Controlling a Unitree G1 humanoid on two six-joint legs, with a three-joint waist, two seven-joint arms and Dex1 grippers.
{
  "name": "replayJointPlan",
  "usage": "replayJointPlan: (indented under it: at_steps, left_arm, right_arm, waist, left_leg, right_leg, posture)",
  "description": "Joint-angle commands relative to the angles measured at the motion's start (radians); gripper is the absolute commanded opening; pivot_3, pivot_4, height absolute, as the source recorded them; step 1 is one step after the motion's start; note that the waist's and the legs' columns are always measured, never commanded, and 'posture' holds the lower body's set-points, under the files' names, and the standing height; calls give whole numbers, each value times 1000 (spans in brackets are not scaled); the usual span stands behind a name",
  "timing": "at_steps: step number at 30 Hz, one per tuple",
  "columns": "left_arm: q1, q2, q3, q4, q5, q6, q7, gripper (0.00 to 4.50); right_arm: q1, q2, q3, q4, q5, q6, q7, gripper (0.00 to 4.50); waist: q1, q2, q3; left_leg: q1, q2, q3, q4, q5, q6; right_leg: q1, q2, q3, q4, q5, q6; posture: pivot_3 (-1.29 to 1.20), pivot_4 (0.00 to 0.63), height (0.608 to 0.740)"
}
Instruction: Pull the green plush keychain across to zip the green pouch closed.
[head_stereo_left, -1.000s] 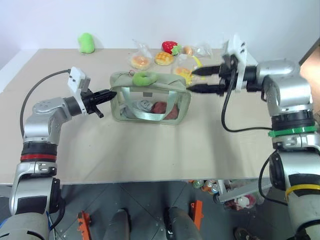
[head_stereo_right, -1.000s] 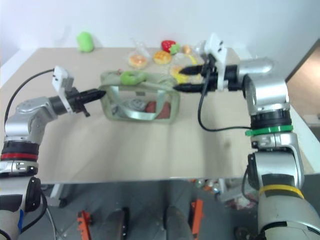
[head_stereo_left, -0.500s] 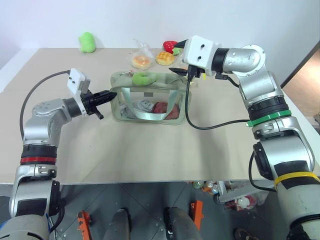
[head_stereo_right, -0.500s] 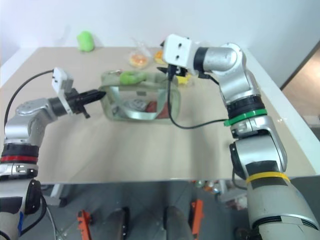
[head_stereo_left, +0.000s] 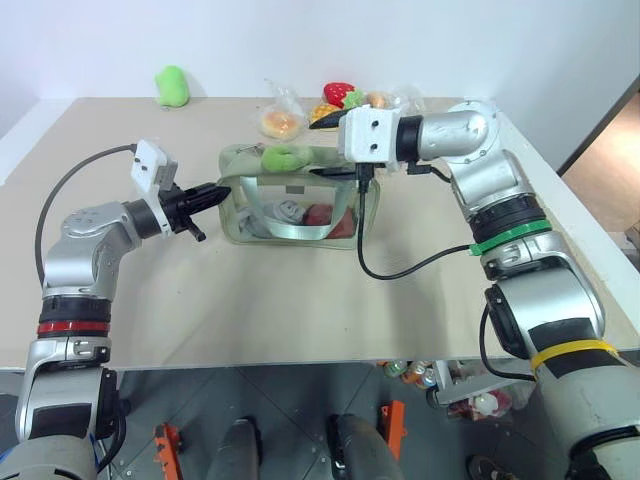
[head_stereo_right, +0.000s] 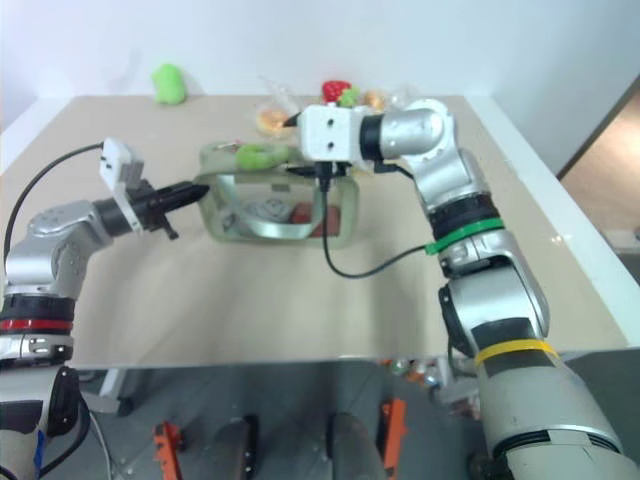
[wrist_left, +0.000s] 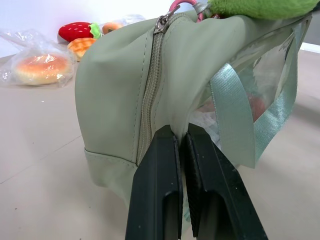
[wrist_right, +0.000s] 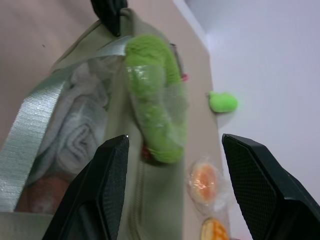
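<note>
Our right gripper (wrist_right: 172, 195) is spread wide, with the green plush keychain (wrist_right: 155, 117) straight ahead between its fingers, lying lengthwise along the zipper. Our left gripper (wrist_left: 181, 165) is pinched shut on the green pouch's (head_stereo_left: 300, 195) near end.

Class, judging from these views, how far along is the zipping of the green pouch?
Done: the left gripper is shut, pinching the green pouch at its end seam. In hand: the right gripper is open, its fingers either side of the green plush keychain, not yet gripping. Left: closing on the keychain and pulling the zipper across.
</note>
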Motion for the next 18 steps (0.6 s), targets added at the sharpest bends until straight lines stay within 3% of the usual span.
replayJointPlan:
  at_steps: [1, 9, 18]
  left_arm:
    - [11, 12, 15, -37, -9, 8, 11, 0]
    - [49, 24, 35, -78, -21, 22, 29, 0]
    - [36, 18, 31, -59, -20, 18, 39, 0]
  right_arm:
    - [-64, 9, 1, 42, -32, -62, -39, 3054]
    - [-119, 33, -20, 139, -21, -85, -39, 3054]
    - [-94, 105, -51, 76, 96, 25, 93, 3054]
  waist:
    - [0, 0, 0]
    - [-1, 0, 0]
    - [-2, 0, 0]
  left_leg:
    - [0, 0, 0, 0, 0, 0]
    - [1, 0, 0, -1, 0, 0]
    - [1, 1, 0, -1, 0, 0]
  right_leg:
    - [0, 0, 0, 0, 0, 0]
    - [0, 0, 0, 0, -1, -1]
    - [0, 1, 0, 1, -1, -1]
  posture:
    - [0, 150, 740]
    - [0, 150, 740]
    - [0, 150, 740]
